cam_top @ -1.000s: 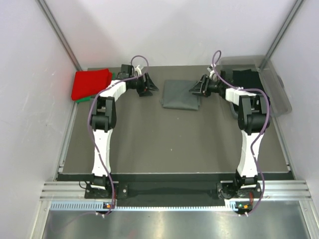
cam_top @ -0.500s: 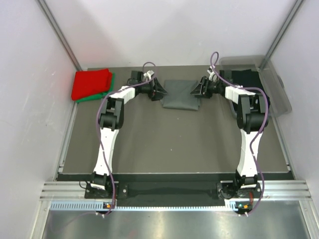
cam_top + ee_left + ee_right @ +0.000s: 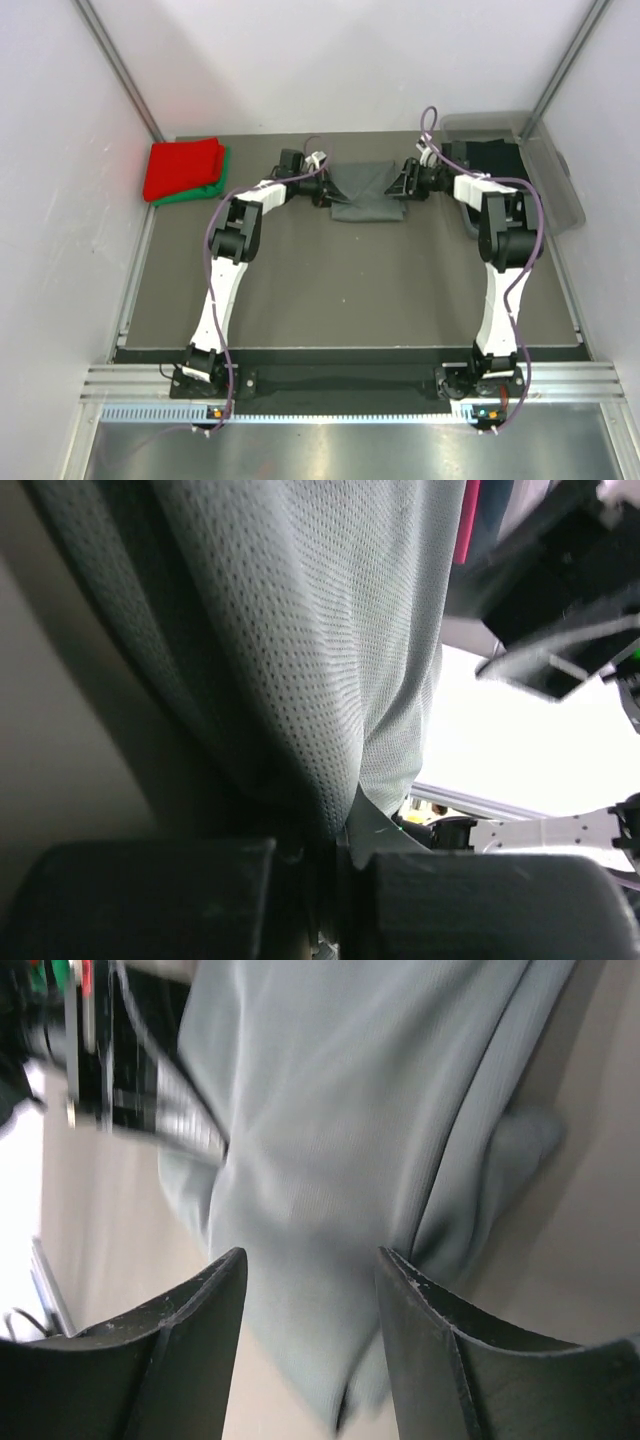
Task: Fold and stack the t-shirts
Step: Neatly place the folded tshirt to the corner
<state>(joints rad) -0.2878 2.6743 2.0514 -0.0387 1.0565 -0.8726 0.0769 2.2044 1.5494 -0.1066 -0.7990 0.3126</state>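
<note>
Currently, top view: dark grey t-shirt (image 3: 365, 190) lies folded at upper centre of the mat (image 3: 350, 290), with the left gripper (image 3: 325, 188) at its left edge and the right gripper (image 3: 405, 182) at its right edge. Red t-shirt (image 3: 183, 165) sits on green t-shirt (image 3: 212, 188), upper left. Black t-shirt (image 3: 495, 155) is in the tub (image 3: 560, 200), upper right.
Left wrist: jaws nearly closed, grey cloth pinched between them.
Right wrist: fingers (image 3: 180, 1350) spread wide, straddling grey cloth, not clamped.

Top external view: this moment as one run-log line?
phase: grasping dark grey t-shirt | left gripper: shut on its edge | right gripper: open around opposite edge | stack: red t-shirt on green t-shirt
</note>
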